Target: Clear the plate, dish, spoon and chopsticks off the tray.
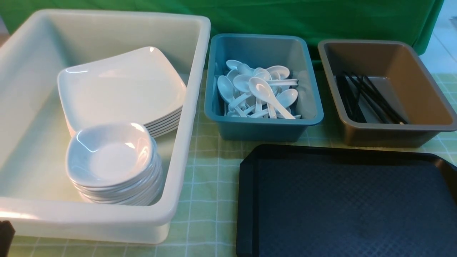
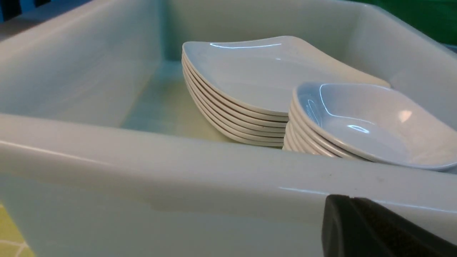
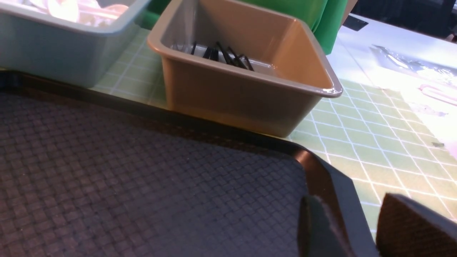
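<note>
Tray (image 1: 350, 207): one, lying bare on the worktop (image 1: 203, 214). Plates (image 1: 121, 89): seven showing, stacked in the cream tub (image 1: 185, 117), edges countable only in the left wrist view. Spoons (image 1: 260, 91), chopsticks (image 1: 367, 98): sitting binned, uncountable. Left gripper (image 2: 375, 228): closed, empty. Right gripper (image 3: 360, 228): standing parted, empty.

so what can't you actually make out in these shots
- Tray: front view, its near and right parts are cut off by the picture's edge.
- Left gripper: left wrist view, only a dark corner shows.
- Chopsticks: right wrist view, the brown tub wall hides their lower ends; too thin to count.
</note>
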Controlling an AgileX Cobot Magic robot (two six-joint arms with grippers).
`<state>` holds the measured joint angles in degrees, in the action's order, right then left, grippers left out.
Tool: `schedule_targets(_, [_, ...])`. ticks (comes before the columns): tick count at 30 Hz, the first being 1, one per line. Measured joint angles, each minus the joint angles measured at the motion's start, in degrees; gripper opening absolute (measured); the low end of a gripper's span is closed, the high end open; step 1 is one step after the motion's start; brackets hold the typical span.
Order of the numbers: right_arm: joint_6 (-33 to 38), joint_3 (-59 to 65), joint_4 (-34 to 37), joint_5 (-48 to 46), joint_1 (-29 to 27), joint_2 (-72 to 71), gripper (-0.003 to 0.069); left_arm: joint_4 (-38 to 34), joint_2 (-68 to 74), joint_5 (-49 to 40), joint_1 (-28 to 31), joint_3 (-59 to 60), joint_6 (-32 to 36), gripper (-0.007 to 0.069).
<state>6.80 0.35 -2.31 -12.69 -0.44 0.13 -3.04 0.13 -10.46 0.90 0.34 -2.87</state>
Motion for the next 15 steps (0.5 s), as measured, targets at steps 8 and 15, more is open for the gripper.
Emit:
schedule_targets(8, [0.01, 0.0, 0.0, 0.0, 0.0, 0.0, 0.0243, 0.22, -0.04, -2.05, 0.18, 0.04, 0.0, -0.0008])
schedule_targets(15, [0.01, 0.0, 0.0, 0.0, 0.0, 0.0, 0.0243, 0.21, -0.04, -2.1, 0.22, 0.04, 0.0, -0.0008])
